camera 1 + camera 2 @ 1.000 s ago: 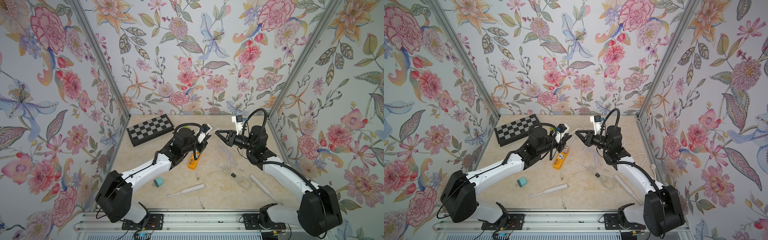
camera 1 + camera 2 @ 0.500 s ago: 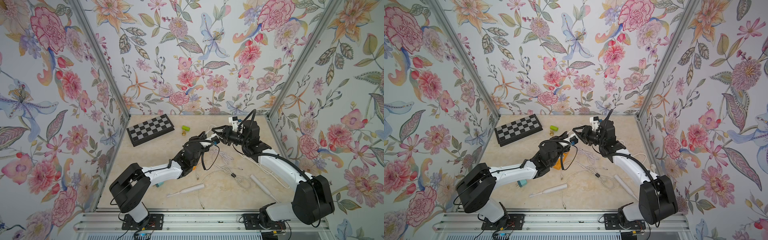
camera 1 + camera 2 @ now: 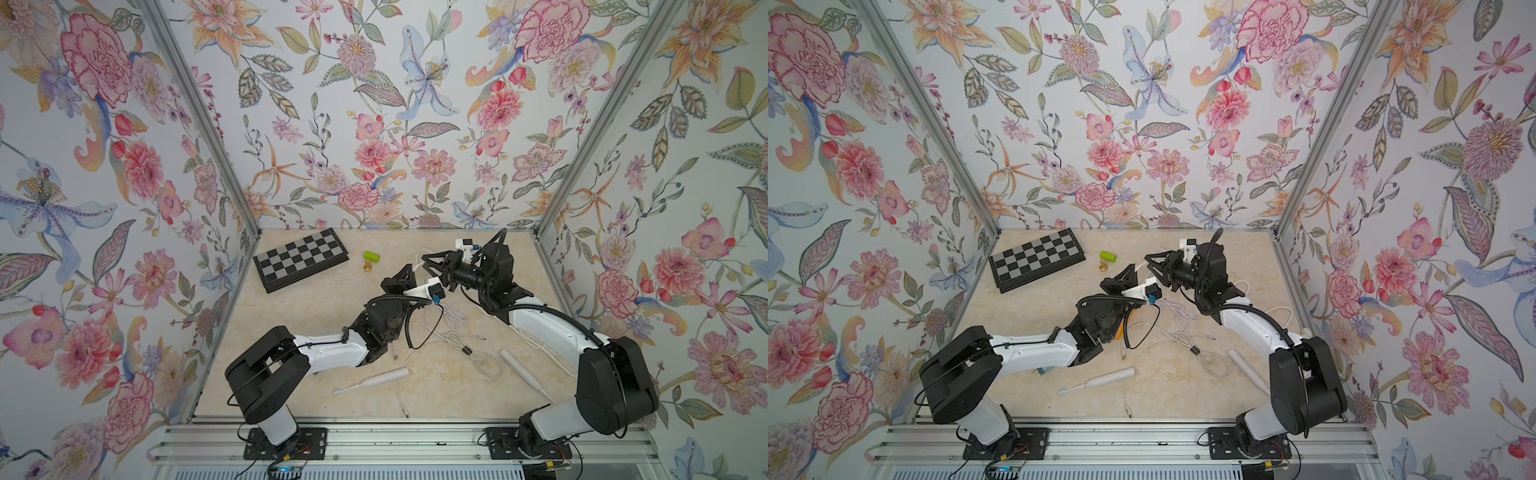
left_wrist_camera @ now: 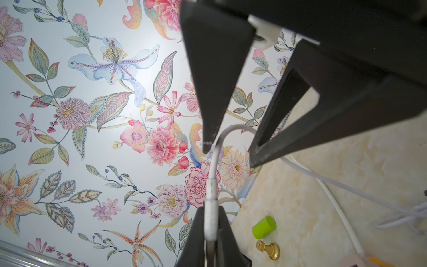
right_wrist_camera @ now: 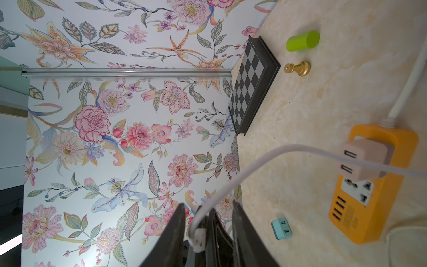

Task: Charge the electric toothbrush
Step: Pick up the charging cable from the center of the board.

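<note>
While left fingers (image 4: 193,240) pinch cable plug (image 4: 211,222), right fingers (image 4: 215,81) parted.

Left gripper (image 4: 211,208) clamps a cable plug (image 4: 210,222) (white, perhaps USB).

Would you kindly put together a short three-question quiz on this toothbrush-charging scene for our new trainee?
1. True or false: the left claw is shut on the plug end of the thin white charging cable.
2. Which thing lies beside the lime-green plastic cylinder? A) small gold metal pawn B) red mug C) blue sponge
3. Fill in: the pale pink USB adapter is plugged into the ____ plastic power strip.
Key: 1 true; 2 A; 3 orange.
</note>
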Controlling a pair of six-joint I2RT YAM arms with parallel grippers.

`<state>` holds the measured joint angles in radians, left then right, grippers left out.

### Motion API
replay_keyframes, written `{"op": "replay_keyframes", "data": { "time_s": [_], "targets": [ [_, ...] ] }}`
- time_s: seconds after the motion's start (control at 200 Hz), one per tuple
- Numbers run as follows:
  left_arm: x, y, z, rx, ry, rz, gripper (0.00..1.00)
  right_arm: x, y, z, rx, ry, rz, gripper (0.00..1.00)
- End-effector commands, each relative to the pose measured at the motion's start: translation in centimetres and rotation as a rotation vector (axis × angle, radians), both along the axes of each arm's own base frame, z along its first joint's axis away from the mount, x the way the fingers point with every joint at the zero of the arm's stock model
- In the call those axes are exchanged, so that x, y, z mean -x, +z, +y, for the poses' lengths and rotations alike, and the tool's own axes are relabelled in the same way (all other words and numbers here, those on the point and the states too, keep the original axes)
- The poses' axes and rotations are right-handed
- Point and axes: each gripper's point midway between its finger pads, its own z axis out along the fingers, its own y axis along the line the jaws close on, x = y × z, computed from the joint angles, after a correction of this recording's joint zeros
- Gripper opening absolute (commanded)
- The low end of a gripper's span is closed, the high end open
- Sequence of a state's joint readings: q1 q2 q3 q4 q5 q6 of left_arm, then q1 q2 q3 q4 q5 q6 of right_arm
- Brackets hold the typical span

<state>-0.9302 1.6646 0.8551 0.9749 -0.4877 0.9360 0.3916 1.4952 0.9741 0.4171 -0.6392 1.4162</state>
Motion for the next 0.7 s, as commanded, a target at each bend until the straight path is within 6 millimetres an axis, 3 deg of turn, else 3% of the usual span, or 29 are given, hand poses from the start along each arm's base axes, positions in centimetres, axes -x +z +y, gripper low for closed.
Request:
{"op": "replay_keyframes", "data": {
  "time_s": [0.0, 0.205, 0.56, 0.635, 0.695],
  "targets": [
    [0.3, 0.5, 0.0, -0.039, 0.026, -0.062, 0.0, 0.0, 1.1, 0.2, -0.05, 0.009, -0.024, 0.31],
    [0.1, 0.4, -0.1, -0.082, 0.059, -0.098, 0.0, -0.1, -0.1, 0.6, -0.05, 0.016, -0.002, 0.2],
    [0.7, 1.4, -0.7, -0.102, 0.059, -0.15, 0.0, -0.2, -1.7, 1.2, -0.049, 0.034, 0.018, 0.17],
    [0.8, 1.6, -0.8, -0.105, 0.052, -0.152, 0.0, -0.4, -1.9, 1.2, -0.054, 0.032, 0.016, 0.09],
    [0.9, 1.6, -1.0, -0.111, 0.043, -0.152, 0.0, -0.4, -1.7, 1.4, -0.067, 0.038, 0.004, 0.09]
  ]
}}
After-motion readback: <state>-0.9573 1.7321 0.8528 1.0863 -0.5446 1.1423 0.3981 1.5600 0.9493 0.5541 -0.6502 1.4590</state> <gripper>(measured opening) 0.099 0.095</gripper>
